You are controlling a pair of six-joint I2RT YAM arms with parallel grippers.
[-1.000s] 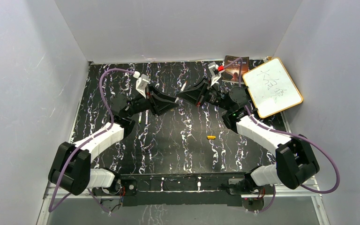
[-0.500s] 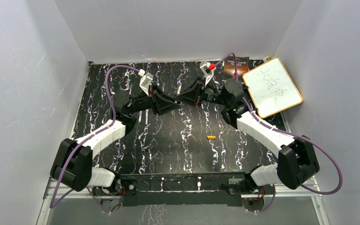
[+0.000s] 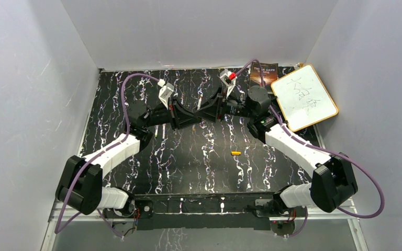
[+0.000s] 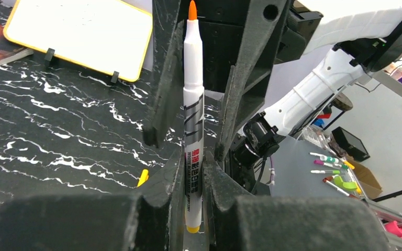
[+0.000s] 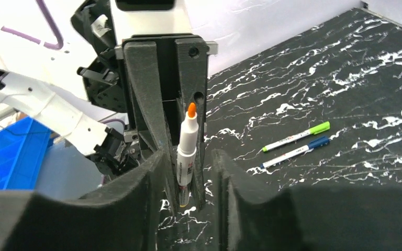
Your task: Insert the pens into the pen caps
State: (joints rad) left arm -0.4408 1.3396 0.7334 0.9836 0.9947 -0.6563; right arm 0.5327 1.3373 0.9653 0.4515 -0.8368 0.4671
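My left gripper (image 4: 192, 157) is shut on a white pen (image 4: 192, 104) with a bare orange tip, gripped near its yellow tail and pointing to the back of the table. My right gripper (image 5: 188, 157) is open, and its fingers (image 4: 162, 78) flank the pen's upper half without touching it. In the top view the two grippers meet tip to tip (image 3: 198, 112) at mid-table. The orange-yellow cap (image 3: 235, 153) lies loose on the table and also shows in the left wrist view (image 4: 143, 177). A green-ended pen (image 5: 296, 137) and a blue-ended pen (image 5: 293, 152) lie side by side. No loose green or blue cap shows.
A yellow-framed whiteboard (image 3: 303, 97) leans at the back right with a dark book (image 3: 263, 73) beside it. The black marbled table (image 3: 199, 167) is walled by grey panels at the back and on both sides.
Both wrists have moved toward each other, the right one further to the left. The right fingers now overlap the pen held by the left gripper. The yellow cap has not moved.
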